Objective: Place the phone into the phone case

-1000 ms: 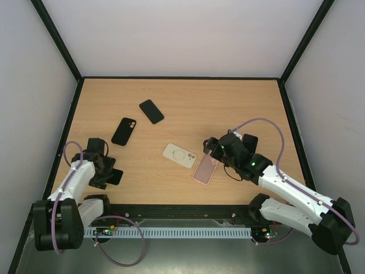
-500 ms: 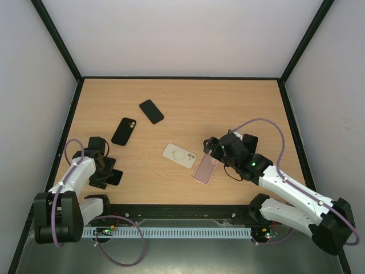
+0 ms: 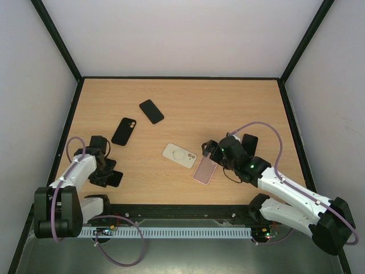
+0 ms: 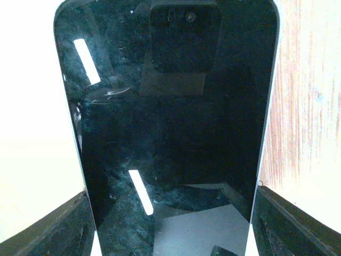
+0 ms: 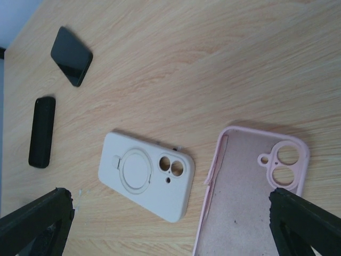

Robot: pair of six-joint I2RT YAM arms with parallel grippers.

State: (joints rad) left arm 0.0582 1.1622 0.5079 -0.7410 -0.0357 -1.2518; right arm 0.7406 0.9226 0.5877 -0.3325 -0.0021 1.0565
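Where left gripper [image 4: 173, 218] straddles phone [image 4: 170, 122], well left of pink case [image 3: 204, 169]: lies lengthwise between fingers [image 4: 58, 229]; cannot tell whether clamped.

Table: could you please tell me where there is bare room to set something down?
Bare: the far strip behind the black phone, and the wood between left claw and cream case. Crowded: around the pink case by the right claw.

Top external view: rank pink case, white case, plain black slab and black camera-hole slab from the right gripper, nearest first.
1. Pink case, at the right gripper.
2. White case, just left.
3. Plain black slab, back left.
4. Black camera-hole slab, farthest left.
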